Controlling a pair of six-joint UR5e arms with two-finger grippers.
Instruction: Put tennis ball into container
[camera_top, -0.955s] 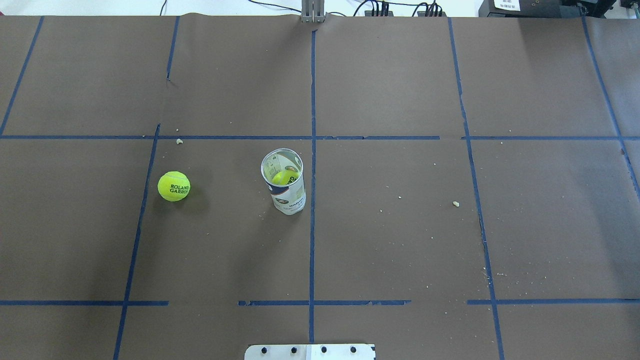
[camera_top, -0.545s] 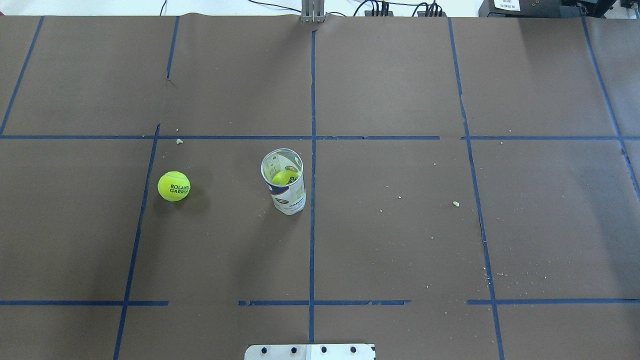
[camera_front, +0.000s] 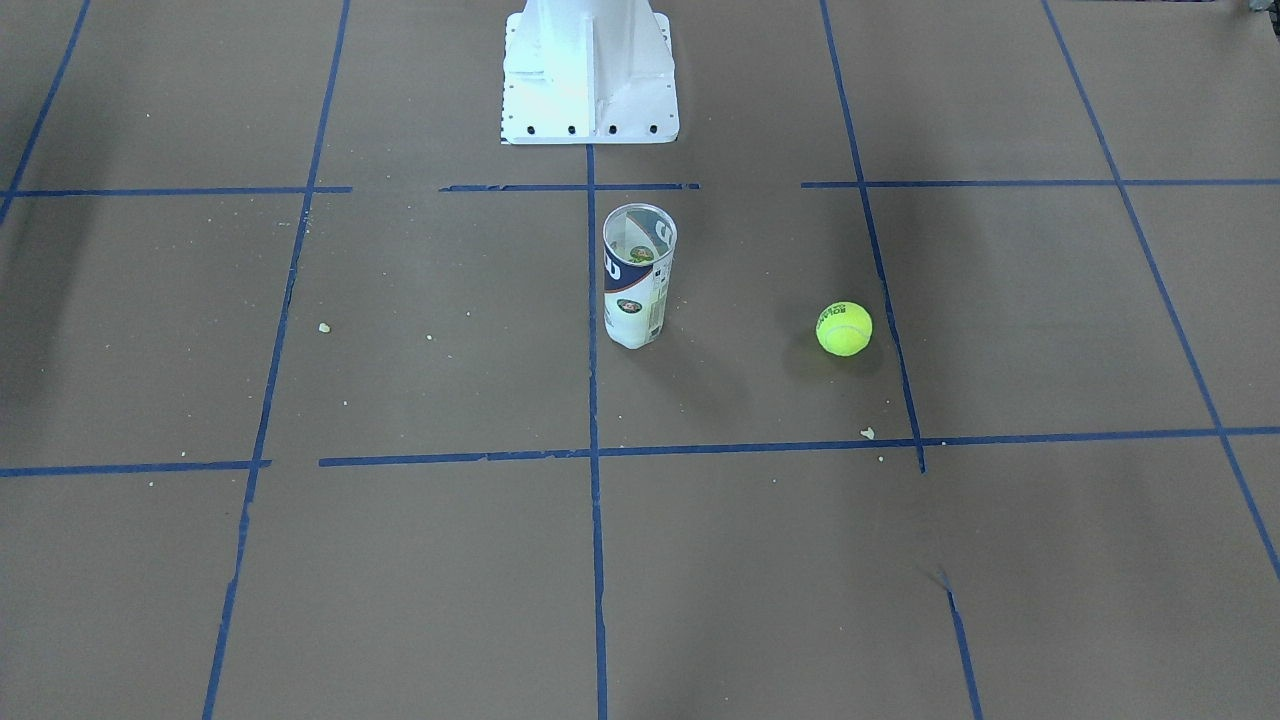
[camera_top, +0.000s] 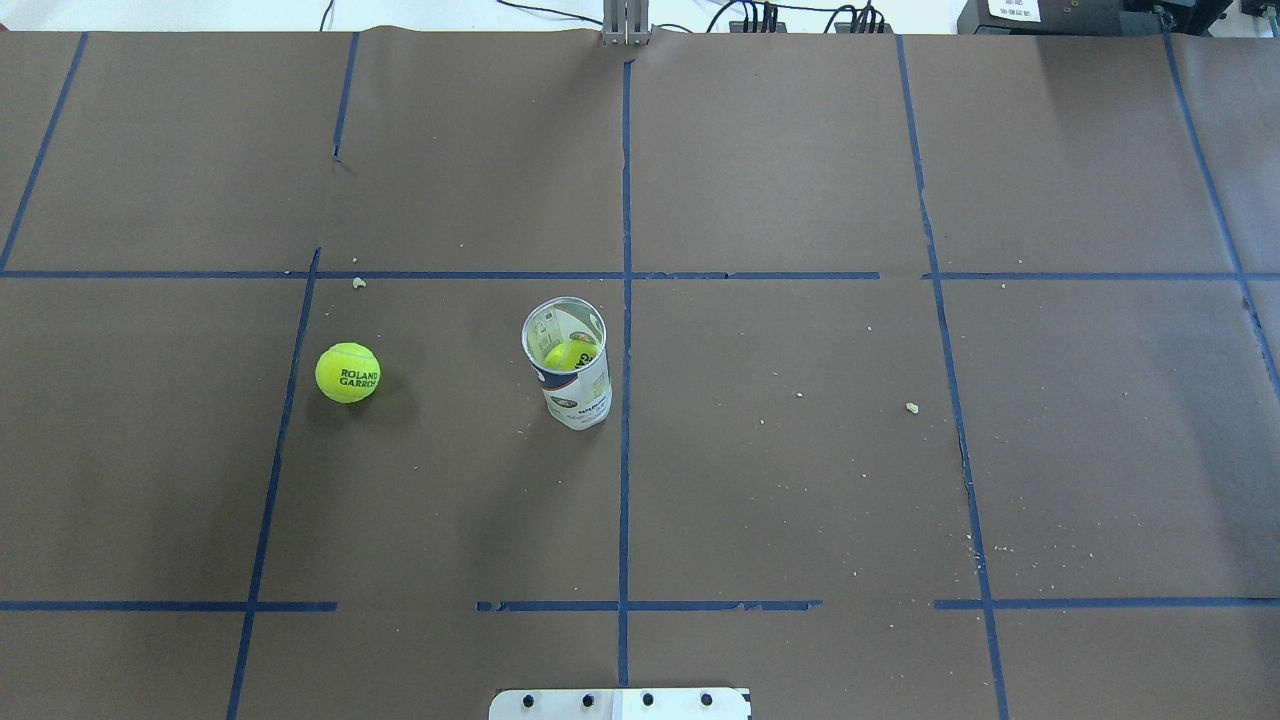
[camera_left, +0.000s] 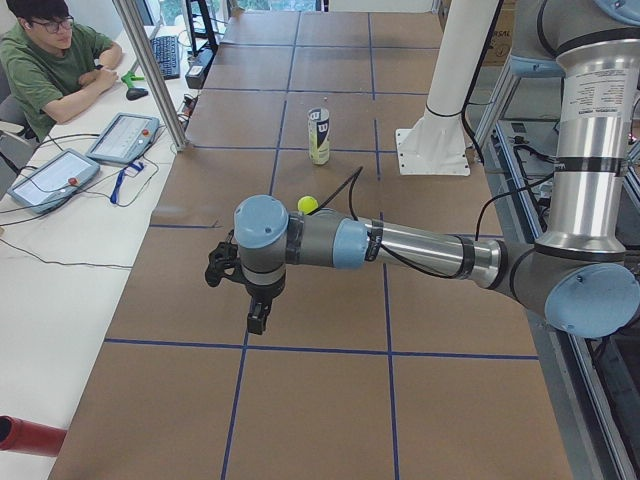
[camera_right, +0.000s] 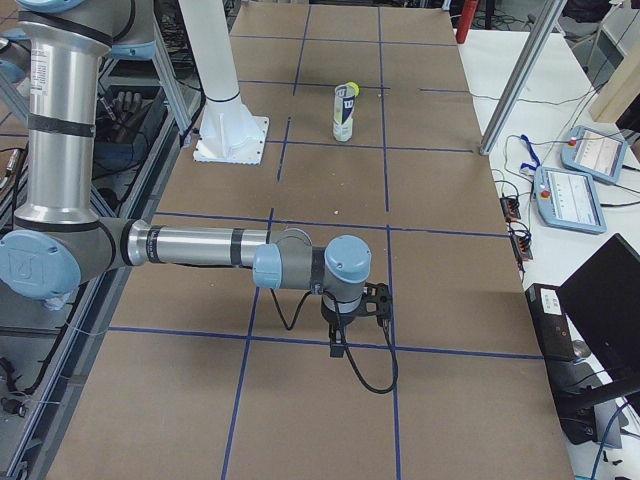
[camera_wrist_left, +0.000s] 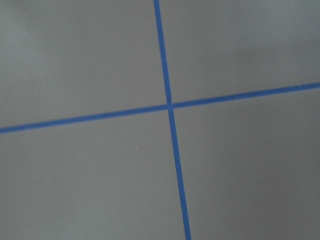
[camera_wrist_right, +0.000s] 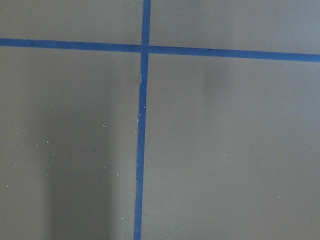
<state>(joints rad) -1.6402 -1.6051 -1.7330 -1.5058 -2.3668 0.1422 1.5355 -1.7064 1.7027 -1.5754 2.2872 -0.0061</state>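
Note:
The loose tennis ball lies on the brown table, well to the left of the container in the overhead view. The container stands upright near the centre tape line, with a second yellow-green ball inside it. My left gripper hangs over the table's left end, far from the ball. At the opposite end hangs my right gripper. Both show only in the side views, so I cannot tell whether they are open or shut. Both wrist views show only tape crossings.
The white pedestal base stands behind the container on the robot's side. A seated operator and control tablets are beyond the far edge. A metal post rises there. Crumbs dot the paper.

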